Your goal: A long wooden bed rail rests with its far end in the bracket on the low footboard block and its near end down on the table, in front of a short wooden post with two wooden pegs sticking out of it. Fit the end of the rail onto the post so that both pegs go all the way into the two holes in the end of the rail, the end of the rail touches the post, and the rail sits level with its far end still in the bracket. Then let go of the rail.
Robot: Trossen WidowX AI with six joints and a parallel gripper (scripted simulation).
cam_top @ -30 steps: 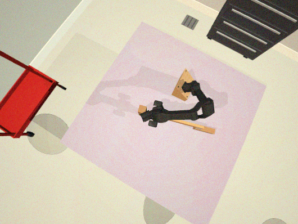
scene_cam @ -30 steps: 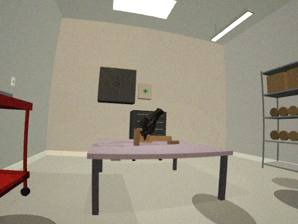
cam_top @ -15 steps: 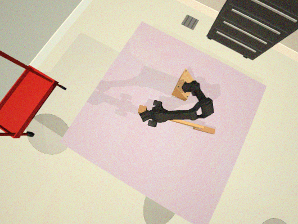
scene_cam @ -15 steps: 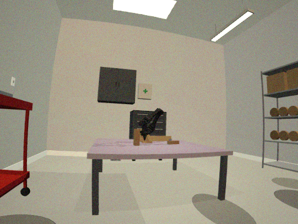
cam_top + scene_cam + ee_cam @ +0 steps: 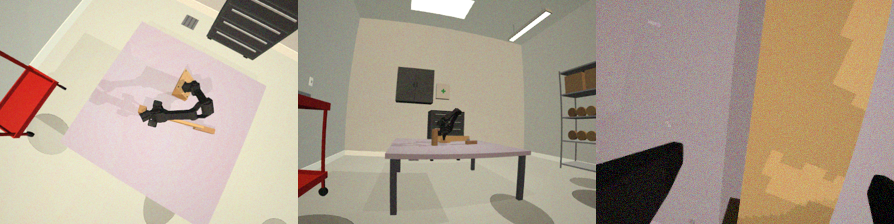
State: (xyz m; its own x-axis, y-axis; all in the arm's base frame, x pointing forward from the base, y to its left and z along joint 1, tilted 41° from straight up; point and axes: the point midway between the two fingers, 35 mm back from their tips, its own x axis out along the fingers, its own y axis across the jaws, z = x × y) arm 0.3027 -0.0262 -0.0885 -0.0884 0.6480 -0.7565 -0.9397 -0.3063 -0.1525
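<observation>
The wooden post [image 5: 142,109] [image 5: 434,137] stands upright on the table. The rail [image 5: 184,122] [image 5: 458,138] [image 5: 801,115] runs from beside the post to the low footboard block [image 5: 209,130] [image 5: 471,142], and looks about level in the exterior view. Its far end lies at the bracket on that block. My gripper [image 5: 154,114] [image 5: 443,138] [image 5: 775,169] is open near the post end, with its fingers apart on either side of the rail in the wrist view. The pegs, the holes and the joint at the post are hidden, so I cannot tell whether rail and post touch.
The arm's wooden base board [image 5: 184,80] stands on the pink table [image 5: 135,157] [image 5: 416,149]. The arm reaches over the rail. A red cart [image 5: 25,98] [image 5: 315,104] stands to the left of the table, and a dark drawer cabinet [image 5: 247,25] [image 5: 459,119] stands beyond it.
</observation>
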